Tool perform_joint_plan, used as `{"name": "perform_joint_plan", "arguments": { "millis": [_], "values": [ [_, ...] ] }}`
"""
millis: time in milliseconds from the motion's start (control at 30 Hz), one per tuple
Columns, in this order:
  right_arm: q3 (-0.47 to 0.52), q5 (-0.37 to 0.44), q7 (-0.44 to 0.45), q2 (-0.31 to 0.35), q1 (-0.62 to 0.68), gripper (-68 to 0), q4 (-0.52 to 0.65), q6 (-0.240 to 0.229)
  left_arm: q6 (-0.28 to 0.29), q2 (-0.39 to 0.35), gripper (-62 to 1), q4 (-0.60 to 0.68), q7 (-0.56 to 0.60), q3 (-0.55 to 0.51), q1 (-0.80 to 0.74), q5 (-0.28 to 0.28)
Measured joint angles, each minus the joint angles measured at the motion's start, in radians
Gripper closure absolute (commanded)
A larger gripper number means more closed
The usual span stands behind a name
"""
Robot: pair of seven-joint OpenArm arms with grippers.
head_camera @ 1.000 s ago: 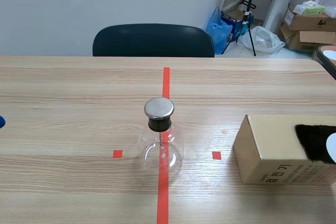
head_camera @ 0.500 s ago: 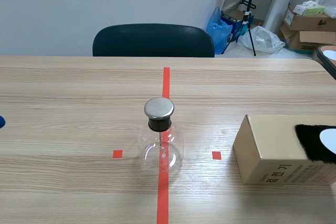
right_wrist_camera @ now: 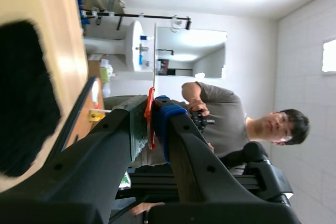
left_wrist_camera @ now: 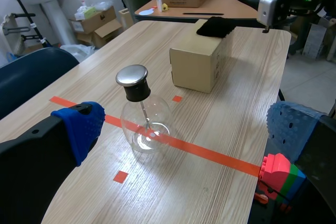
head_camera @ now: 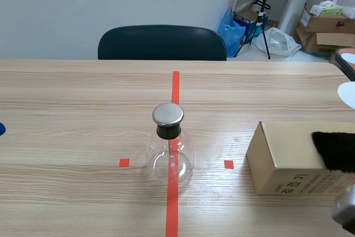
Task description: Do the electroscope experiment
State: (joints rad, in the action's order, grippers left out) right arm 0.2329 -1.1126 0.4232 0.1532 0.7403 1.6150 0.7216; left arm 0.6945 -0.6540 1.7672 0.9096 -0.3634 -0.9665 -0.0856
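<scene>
a: where's the flask (head_camera: 169,151) at?
b: mid counter (head_camera: 83,98), upright on the red tape line (head_camera: 176,84), metal cap (head_camera: 168,114) on. left pincer (left_wrist_camera: 184,127) is spread wide, flask ahead between its fingers (left_wrist_camera: 79,127), not touching.
a: and the right one?
b: right pincer (right_wrist_camera: 152,118) is clamped on the red handle (right_wrist_camera: 151,94) of a white disc (head_camera: 348,94), out by the counter's right side beyond the box (head_camera: 288,162). black fur (head_camera: 335,149) lies on top of the box.

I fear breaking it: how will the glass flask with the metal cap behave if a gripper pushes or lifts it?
The flask looks like thin clear glass, so probably fragile and slippery. Its metal cap sits high above a round body, so a high push may tip it.
</scene>
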Motion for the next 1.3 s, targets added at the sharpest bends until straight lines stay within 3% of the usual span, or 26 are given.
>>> {"name": "perform_joint_plan", "arguments": {
  "millis": [567,933,1300],
  "values": [
    [-0.230,-0.179,-0.281,0.003,0.000,-1.1,0.092,-0.001,0.000,0.000,-62.3,0.000,0.000,0.000,0.000,0.000],
    [-0.348,-0.249,-0.419,0.038,-0.005,-1.1,0.099,-0.002,0.000,0.000,-62.3,0.000,-0.024,0.000,0.000,0.000],
    [-0.423,-0.305,-0.504,0.038,-0.040,-1.1,0.099,-0.005,0.000,0.000,-62.3,0.000,-0.026,0.000,0.000,0.000]
  ]
}}
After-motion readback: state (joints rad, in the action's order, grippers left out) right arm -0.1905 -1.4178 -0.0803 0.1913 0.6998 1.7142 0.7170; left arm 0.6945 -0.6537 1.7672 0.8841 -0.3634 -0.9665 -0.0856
